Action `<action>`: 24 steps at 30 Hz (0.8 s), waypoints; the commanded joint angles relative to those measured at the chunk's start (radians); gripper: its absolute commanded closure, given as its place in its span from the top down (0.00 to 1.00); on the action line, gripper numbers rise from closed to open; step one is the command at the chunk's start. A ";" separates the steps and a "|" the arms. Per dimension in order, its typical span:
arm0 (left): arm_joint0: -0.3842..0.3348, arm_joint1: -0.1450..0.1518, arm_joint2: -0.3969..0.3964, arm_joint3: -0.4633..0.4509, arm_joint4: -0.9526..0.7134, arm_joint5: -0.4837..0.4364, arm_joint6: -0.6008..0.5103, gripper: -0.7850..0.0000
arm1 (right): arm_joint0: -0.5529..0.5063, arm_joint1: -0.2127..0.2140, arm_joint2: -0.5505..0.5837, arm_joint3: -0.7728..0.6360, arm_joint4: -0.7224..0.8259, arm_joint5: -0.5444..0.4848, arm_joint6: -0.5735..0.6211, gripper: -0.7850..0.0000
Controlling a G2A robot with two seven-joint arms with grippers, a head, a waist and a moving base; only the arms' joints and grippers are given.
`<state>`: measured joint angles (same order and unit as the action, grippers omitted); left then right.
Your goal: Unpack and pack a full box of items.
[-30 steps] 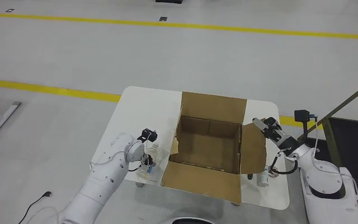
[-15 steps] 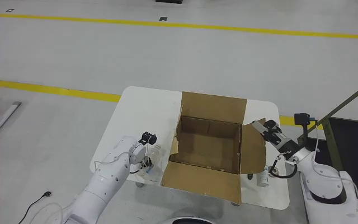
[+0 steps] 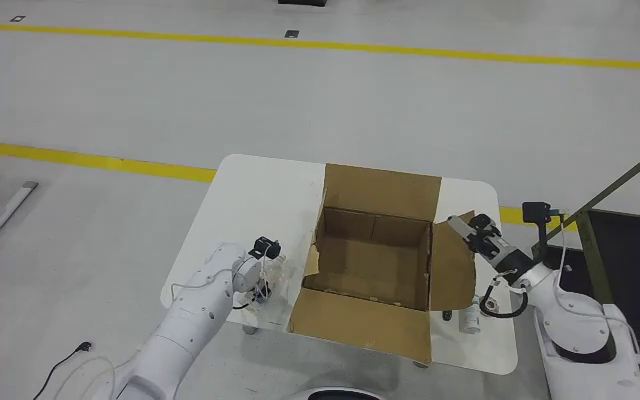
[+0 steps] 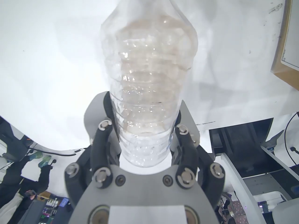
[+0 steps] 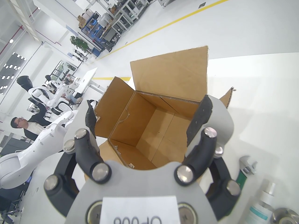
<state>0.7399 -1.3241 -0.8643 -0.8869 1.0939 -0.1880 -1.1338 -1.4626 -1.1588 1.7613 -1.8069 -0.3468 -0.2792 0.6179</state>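
Left gripper point(image 4: 144, 117) has its fingers clamped on the lower end of a clear plastic bottle point(image 4: 149, 66), pinching it from both sides, with the neck pointing away from the wrist over the white table point(image 4: 46, 47). From the top view that gripper point(image 3: 265, 258) sits near the table's point(image 3: 260, 190) front left part, just beside the left side of the cardboard box point(image 3: 372, 228), and a corner of the box point(image 4: 285, 47) pokes into the left wrist view too. Can't really tell if the bottle is touching the tabletop or hanging just above it. Right gripper point(image 5: 147, 115) is spread wide with nothing between its fingers, and it looks straight into the box point(image 5: 168, 78), which has all its flaps folded out and a bare brown floor inside. From above, that gripper point(image 3: 470, 228) hovers over the box's right flap, near the right wall. On the table close to the right arm are a wrench with a green handle point(image 5: 245, 166) and, just beside it, a small spray bottle with a teal label point(image 5: 261, 201); in the top view the spray bottle point(image 3: 470, 320) lies right of the box's front flap.
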 commanded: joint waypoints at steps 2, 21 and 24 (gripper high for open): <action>-0.003 0.004 -0.009 -0.022 0.009 -0.006 -0.008 0.00 | 0.008 0.002 -0.010 0.010 -0.019 0.026 0.002 1.00; 0.090 0.088 -0.279 -0.687 -0.068 -0.005 -0.230 0.00 | 0.045 0.032 0.081 -0.024 -0.140 0.310 0.174 1.00; 0.083 0.090 -0.292 -0.731 -0.128 -0.029 -0.243 0.00 | 0.051 0.037 0.053 0.001 -0.133 0.278 0.235 1.00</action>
<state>0.8264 -1.2345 -1.1532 -1.6060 0.9835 -0.2073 -1.3720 -1.4132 -1.1230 1.8234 -1.8156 -0.4846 0.0076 0.8371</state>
